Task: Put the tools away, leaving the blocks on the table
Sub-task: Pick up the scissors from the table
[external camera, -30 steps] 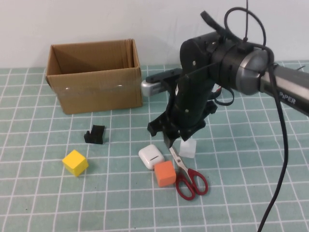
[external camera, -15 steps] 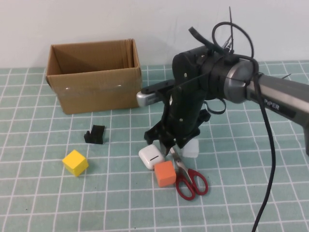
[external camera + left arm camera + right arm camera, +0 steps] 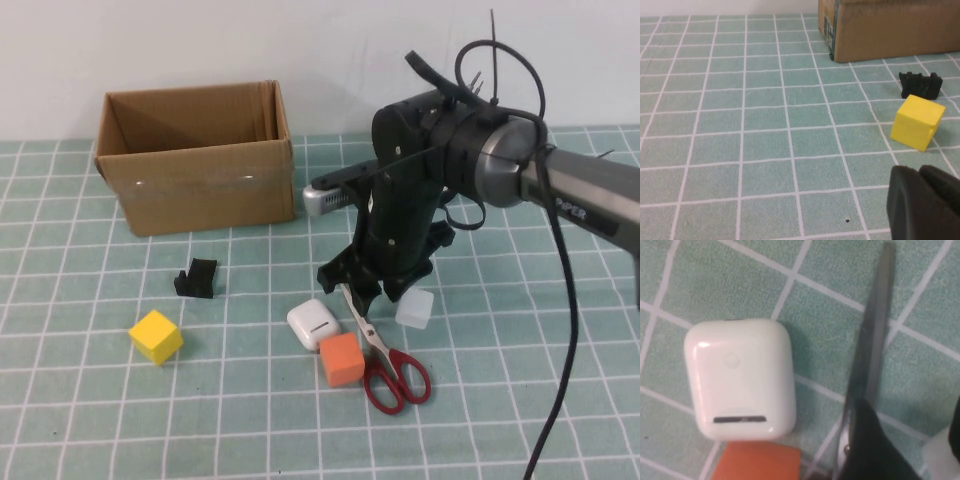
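scissors [image 3: 385, 352]: shiny steel, red plastic | box [image 3: 195, 160]: matt cardboard | earbud case [image 3: 740, 377]: glossy plastic

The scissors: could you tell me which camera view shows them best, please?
The high view: the scissors lie whole there, red handles and steel blades, beside the orange block, with the open right gripper over the blade tips. The right wrist view shows only the blades. The left wrist view shows none, only the box, the black clip, the yellow block and the shut left gripper.

Box [image 3: 197, 160] behind clip [image 3: 197, 279], earbud case [image 3: 315, 323] left of scissors [image 3: 385, 357]
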